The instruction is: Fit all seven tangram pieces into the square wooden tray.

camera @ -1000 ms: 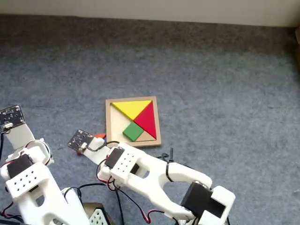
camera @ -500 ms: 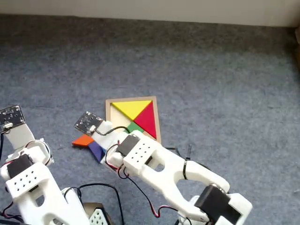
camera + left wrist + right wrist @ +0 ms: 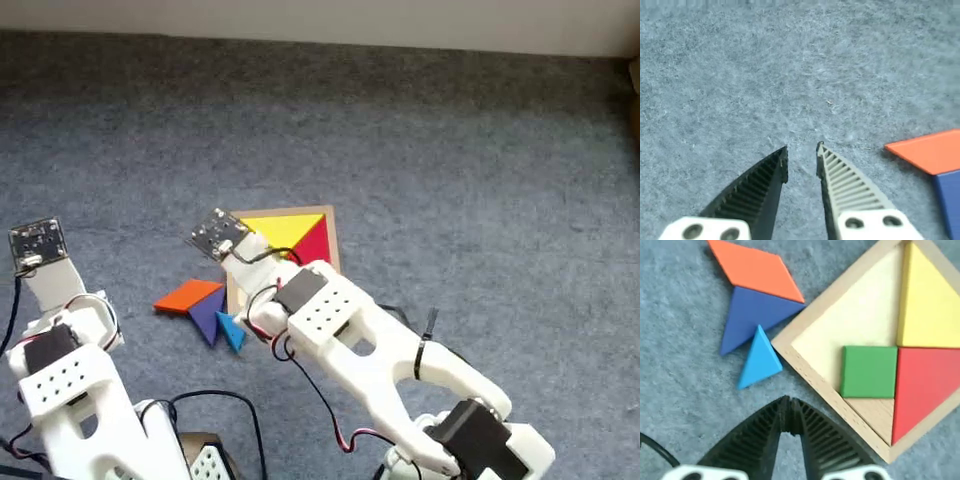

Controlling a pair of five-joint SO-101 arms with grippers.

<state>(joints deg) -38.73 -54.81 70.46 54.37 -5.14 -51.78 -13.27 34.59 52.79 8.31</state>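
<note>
From above, my right arm point(image 3: 335, 325) slants from the lower right of the frame to the middle and covers the lower part of the tray point(image 3: 285, 211). The yellow triangle point(image 3: 280, 230) and the red triangle point(image 3: 316, 245) lie inside the tray. Left of it on the grey table point(image 3: 480, 150) lie the orange slanted piece point(image 3: 188, 296), the dark blue triangle point(image 3: 207, 318) and the light blue triangle point(image 3: 232, 332), bunched together. My left arm point(image 3: 60, 375) stands at the lower left, apart from them.

Through my left wrist, my left jaws stand a narrow gap apart and hold nothing, with bare table under the tips. The orange slanted piece point(image 3: 930, 150) and the dark blue triangle point(image 3: 949, 195) lie off to one side, clear of the jaws.

Through my right wrist, my right jaws are closed tip to tip and hold nothing. Just ahead of them runs the tray's rim point(image 3: 805, 365). Inside the tray, the green square point(image 3: 869, 371) meets the yellow triangle point(image 3: 930, 300) and the red triangle point(image 3: 925, 390). Outside it, the light blue triangle point(image 3: 759, 357) is the nearest piece to the tips, with the dark blue triangle point(image 3: 752, 315) and the orange slanted piece point(image 3: 755, 270) beyond it.
</note>
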